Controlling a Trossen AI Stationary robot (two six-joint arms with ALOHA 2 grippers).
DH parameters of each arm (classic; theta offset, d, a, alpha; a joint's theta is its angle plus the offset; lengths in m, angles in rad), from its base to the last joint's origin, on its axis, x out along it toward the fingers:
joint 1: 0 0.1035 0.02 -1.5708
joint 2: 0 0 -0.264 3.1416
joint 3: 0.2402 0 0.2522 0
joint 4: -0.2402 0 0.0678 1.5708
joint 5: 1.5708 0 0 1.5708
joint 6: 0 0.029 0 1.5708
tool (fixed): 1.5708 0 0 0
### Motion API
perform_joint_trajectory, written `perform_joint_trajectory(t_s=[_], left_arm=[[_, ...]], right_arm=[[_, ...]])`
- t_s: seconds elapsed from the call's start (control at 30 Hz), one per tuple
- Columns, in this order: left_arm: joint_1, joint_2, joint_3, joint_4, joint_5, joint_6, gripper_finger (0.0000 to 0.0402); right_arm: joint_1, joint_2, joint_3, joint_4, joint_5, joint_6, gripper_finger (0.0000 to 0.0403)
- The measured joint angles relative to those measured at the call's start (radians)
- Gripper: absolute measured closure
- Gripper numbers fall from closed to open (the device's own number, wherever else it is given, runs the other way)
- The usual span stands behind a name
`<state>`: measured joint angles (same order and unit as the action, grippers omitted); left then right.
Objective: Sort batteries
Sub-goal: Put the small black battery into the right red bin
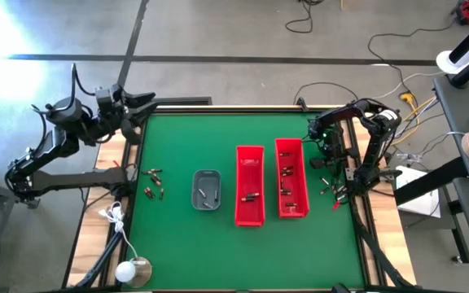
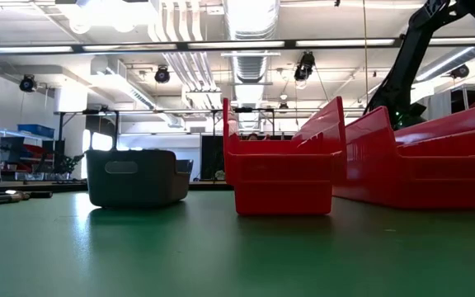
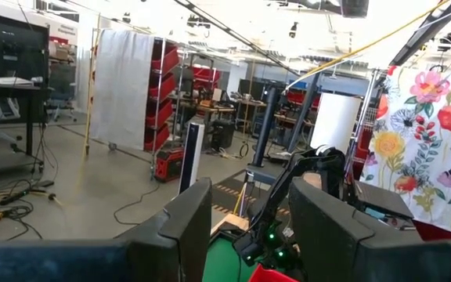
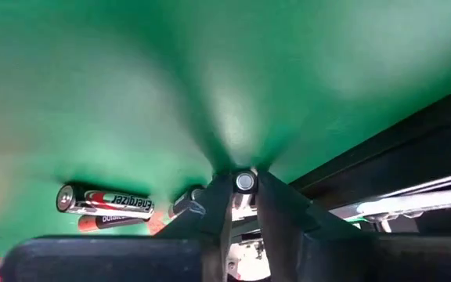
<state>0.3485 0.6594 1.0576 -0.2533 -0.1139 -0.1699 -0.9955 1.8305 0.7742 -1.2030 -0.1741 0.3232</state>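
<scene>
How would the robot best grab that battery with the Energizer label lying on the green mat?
Probably from above, fingers closing across the middle of the Energizer battery. It lies flat on the green mat, so only its round sides are free. Another battery lies close alongside, so it's a tight fit.

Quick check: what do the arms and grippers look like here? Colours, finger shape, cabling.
Both arms are black, jointed links with dark cables looped along them. The left gripper has broad, flat, matte black fingers; the right gripper has the same dark, blocky fingers tapering toward the tips. No markings readable.

"Energizer", upside down, on a battery (image 4: pixel 105 201) lying on the green table (image 4: pixel 210 70)
</scene>
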Motion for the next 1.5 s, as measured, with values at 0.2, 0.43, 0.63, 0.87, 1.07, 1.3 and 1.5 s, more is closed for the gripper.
perform_joint_trajectory(t_s=[0.2, 0.43, 0.63, 0.87, 1.07, 1.3, 1.5], left_arm=[[0.000, 0.000, 0.000, 0.000, 0.000, 0.003, 0.0251], [0.000, -0.001, 0.000, -0.001, 0.000, 0.016, 0.0251], [0.000, 0.004, 0.000, -0.001, 0.000, 0.027, 0.0251], [0.000, 0.012, 0.000, -0.001, 0.000, 0.032, 0.0251], [0.000, 0.013, 0.000, -0.001, 0.000, 0.045, 0.0251], [0.000, 0.013, 0.000, -0.001, 0.000, 0.039, 0.0251], [0.000, 0.013, 0.000, -0.001, 0.000, 0.058, 0.0251]], right_arm=[[0.000, -0.002, 0.000, 0.000, 0.002, -0.070, 0.0366], [-0.011, -0.033, 0.001, 0.002, -0.004, -0.100, 0.0365], [-0.047, -0.109, 0.021, 0.027, 0.007, -0.099, 0.0365], [-0.069, -0.236, 0.150, -0.005, 0.053, -0.096, 0.0365], [-0.063, -0.323, 0.289, -0.125, 0.047, -0.040, 0.0365], [0.032, -0.425, 0.421, -0.301, 0.068, 0.037, 0.0365], [0.225, -0.496, 0.497, -0.333, -0.059, 0.259, 0.0365]])
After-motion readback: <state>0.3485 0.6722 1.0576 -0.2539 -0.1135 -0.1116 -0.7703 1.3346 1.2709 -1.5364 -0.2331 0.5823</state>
